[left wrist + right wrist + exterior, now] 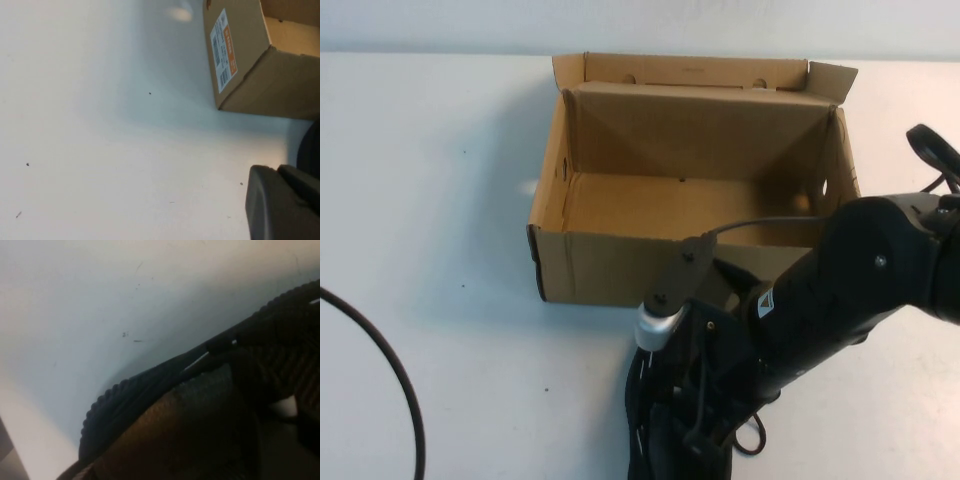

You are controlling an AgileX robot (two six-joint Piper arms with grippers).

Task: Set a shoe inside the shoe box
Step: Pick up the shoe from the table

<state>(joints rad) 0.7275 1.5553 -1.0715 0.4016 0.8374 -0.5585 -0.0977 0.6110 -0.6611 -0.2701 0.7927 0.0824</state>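
Observation:
The brown cardboard shoe box [620, 262] stands open at the table's middle, flaps upright, its inside bare. The black shoe [655, 435] lies on the table just in front of the box's near wall, mostly hidden under my right arm. My right gripper [695, 425] is down on the shoe. In the right wrist view the shoe's ridged edge and knit side [150, 385] fill the lower right of the picture at very close range. My left gripper [280, 200] is out of the high view; its wrist view shows it shut and empty above the table, near the box's corner [250, 85].
A black cable [390, 370] curves over the table at the left. A white and orange label [223, 50] is on the box's left end wall. Bare white table lies left of the box.

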